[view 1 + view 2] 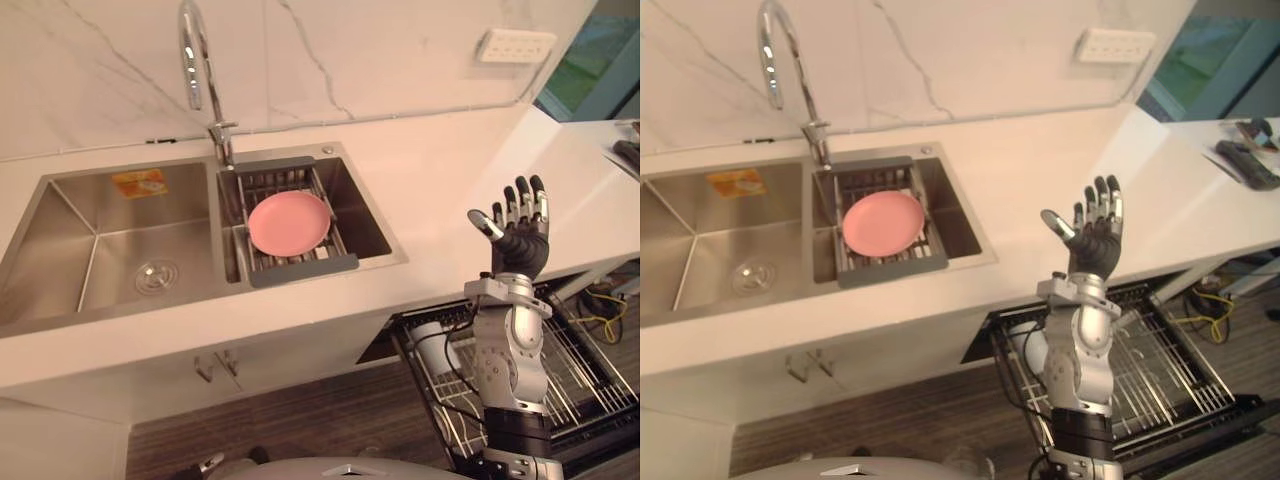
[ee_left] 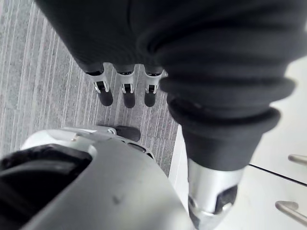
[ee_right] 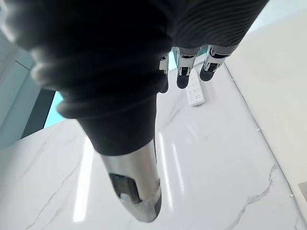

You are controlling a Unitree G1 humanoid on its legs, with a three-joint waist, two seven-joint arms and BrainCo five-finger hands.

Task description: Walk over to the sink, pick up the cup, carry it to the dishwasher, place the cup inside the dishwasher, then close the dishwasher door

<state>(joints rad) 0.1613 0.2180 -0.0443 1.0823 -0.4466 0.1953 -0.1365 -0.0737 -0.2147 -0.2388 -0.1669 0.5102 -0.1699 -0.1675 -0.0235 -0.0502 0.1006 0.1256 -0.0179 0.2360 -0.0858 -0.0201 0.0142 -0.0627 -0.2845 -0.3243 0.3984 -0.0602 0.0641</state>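
— Starting at the left: hanging the left hand (image 2: pixel 127 93) low over grey floor planks (image 2: pixel 43 86), beside a white cabinet door (image 2: pixel 288 143), fingers straight and loosely apart, gripping nothing.

— Moving right along the worktop now?

— Finding a steel double sink (image 1: pixel 60 230), with a curved tap (image 1: pixel 192 50) rising behind the divider.

— Seeing anything in the right basin?

— Seeing a grey drain rack (image 1: pixel 300 268) spanning it and carrying a pink plate (image 1: pixel 289 221), lying flat.

— Looking for the cup, then?

— Spotting a pale cup (image 1: pixel 437 340) further right, below the edge of the white counter (image 1: pixel 440 190), sitting at the left end of the pulled-out basket of the open dishwasher (image 1: pixel 1170 370). Showing partly behind the right arm, so not telling upright from tipped.

— And checking the right hand?

— Holding the right hand (image 1: pixel 520 240) up in front of the counter edge, above the dishwasher basket, fingers pointing upward and spread wide, clasping nothing, touching nothing.

— Noting anything past it?

— Noting a white wall socket (image 1: pixel 516 45) on the marble wall, upper right.
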